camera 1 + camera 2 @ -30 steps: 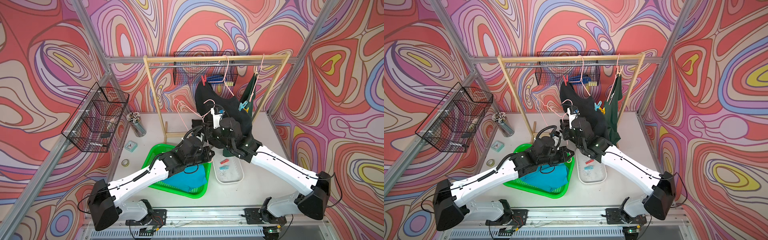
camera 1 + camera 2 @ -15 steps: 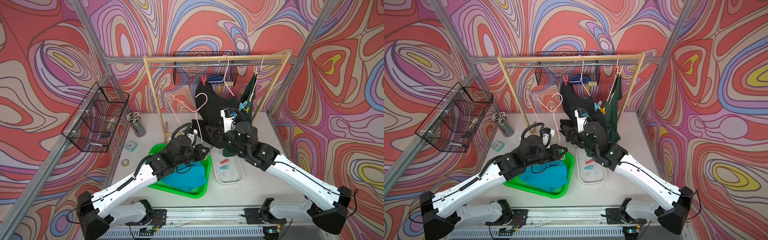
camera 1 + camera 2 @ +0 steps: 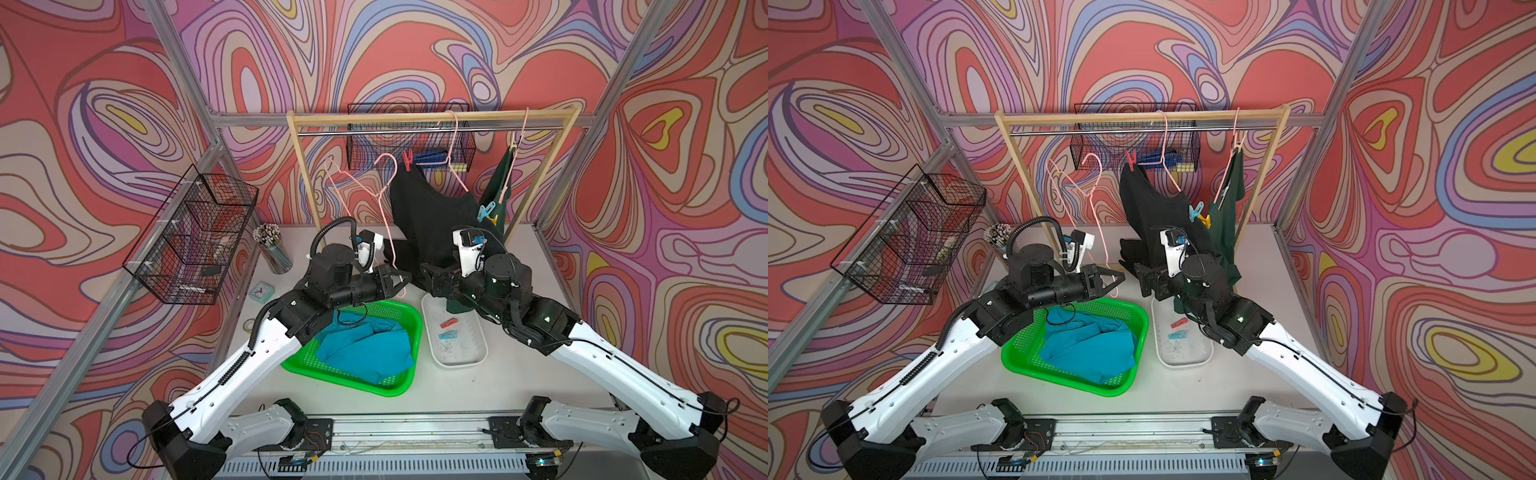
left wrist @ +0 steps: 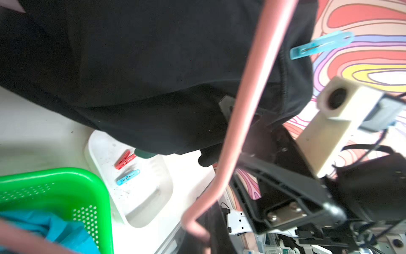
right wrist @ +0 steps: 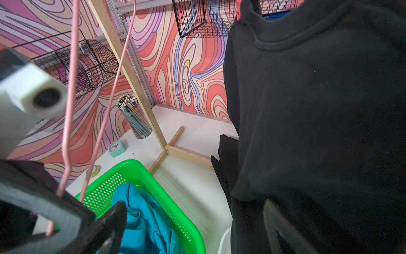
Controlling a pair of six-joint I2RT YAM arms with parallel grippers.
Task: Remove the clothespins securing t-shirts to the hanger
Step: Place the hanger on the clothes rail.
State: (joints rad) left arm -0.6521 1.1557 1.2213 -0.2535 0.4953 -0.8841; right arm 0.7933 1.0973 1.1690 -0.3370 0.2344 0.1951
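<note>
Left of the white tray [image 3: 461,353], the left gripper [image 3: 403,277] clenches its jaws on a bare pink hanger [image 4: 248,99], seemingly holding it aside; two freed clothespins [image 3: 449,322] lie in the tray. Over its far end the right gripper [image 3: 1144,278] gapes empty by the still-pinned black t-shirt [image 3: 432,216]; the left wrist view shows both jaws spread, as does its own
</note>
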